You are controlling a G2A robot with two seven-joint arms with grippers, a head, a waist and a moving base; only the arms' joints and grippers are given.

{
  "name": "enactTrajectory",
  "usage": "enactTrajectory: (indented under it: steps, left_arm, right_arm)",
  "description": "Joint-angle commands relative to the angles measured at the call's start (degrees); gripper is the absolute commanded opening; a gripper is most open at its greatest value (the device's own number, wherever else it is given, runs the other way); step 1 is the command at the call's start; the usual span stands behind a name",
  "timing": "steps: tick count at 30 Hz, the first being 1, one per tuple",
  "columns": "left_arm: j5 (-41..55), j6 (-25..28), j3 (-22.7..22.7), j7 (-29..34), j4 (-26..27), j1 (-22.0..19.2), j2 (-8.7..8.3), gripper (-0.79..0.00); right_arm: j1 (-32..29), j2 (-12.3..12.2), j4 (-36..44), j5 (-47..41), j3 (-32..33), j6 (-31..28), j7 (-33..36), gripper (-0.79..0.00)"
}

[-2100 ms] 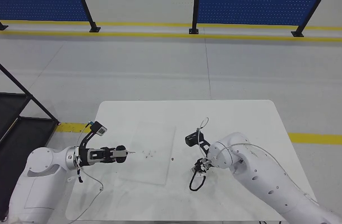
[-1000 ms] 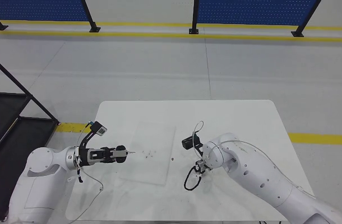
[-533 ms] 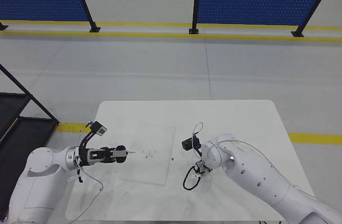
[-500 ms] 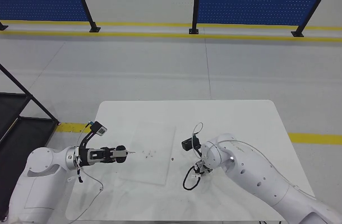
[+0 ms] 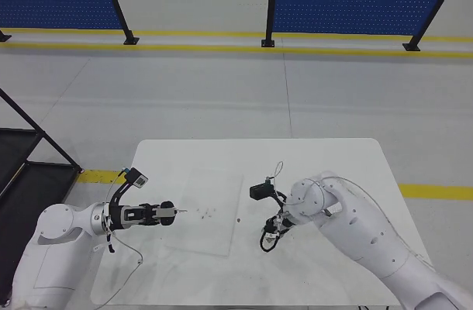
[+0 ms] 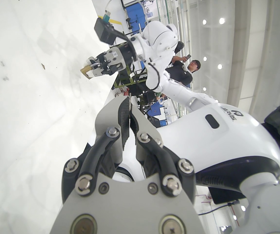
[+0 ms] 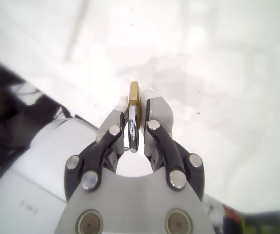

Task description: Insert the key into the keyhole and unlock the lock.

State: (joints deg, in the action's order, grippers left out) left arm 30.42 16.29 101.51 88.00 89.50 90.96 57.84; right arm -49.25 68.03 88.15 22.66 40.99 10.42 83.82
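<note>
The left gripper (image 6: 129,108) is pressed together on the thin key (image 6: 129,99); the right gripper (image 7: 135,101) is clamped on the brass lock (image 7: 133,91), well apart from the left one. I think the keyhole must first face the key tip squarely.

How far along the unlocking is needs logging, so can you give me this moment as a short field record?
left gripper: shut on key, blade pointing roughly toward the other arm
right gripper: shut on lock, brass body forward, shackle between the fingers
key and lock: apart, key not inserted
table: white, both grippers over it
stage: both parts gripped, not yet brought together
</note>
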Motion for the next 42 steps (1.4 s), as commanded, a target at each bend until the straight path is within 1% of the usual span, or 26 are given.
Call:
enactTrajectory:
  steps: [1,4,9,11,14,26,30,32,34,38,42]
  left_arm:
    - [0.00,0.00,0.00,0.00,0.00,0.00,0.00,-0.785]
    - [0.00,0.00,0.00,0.00,0.00,0.00,0.00,-0.785]
    - [0.00,0.00,0.00,0.00,0.00,0.00,0.00,-0.785]
    - [0.00,0.00,0.00,0.00,0.00,0.00,0.00,-0.785]
    - [0.00,0.00,0.00,0.00,0.00,0.00,0.00,-0.785]
    - [0.00,0.00,0.00,0.00,0.00,0.00,0.00,-0.785]
    - [0.00,0.00,0.00,0.00,0.00,0.00,0.00,-0.785]
    - [0.00,0.00,0.00,0.00,0.00,0.00,0.00,-0.785]
    - [0.00,0.00,0.00,0.00,0.00,0.00,0.00,-0.785]
    - [0.00,0.00,0.00,0.00,0.00,0.00,0.00,-0.785]
    - [0.00,0.00,0.00,0.00,0.00,0.00,0.00,-0.785]
  right_arm:
    - [-1.59,-0.44,-1.28,-8.46,3.97,-5.14,-1.87,-0.785]
    - [-3.40,-0.65,-4.16,-19.58,7.35,-13.30,-2.88,-0.785]
    - [-4.90,0.40,-9.64,-36.70,8.01,-24.19,-4.27,-0.785]
    - [-4.92,0.94,-11.88,-42.08,7.49,-26.91,-3.92,-0.785]
    - [-4.53,1.79,-15.26,-49.41,6.11,-27.62,-1.23,-0.785]
    - [-4.53,1.79,-15.26,-49.41,6.11,-27.62,-1.23,-0.785]
    - [-6.87,2.04,-14.81,-52.54,6.61,-29.58,-6.29,-0.785]
    - [-8.24,2.39,-15.27,-55.79,6.65,-31.78,-8.42,-0.785]
    - [-9.53,2.86,-16.42,-59.01,6.73,-33.97,-12.05,-0.785]
    - [-10.03,3.64,-18.32,-59.59,5.50,-36.74,-14.41,-0.785]
    - [-10.04,4.01,-19.21,-58.13,5.16,-38.88,-16.28,-0.785]
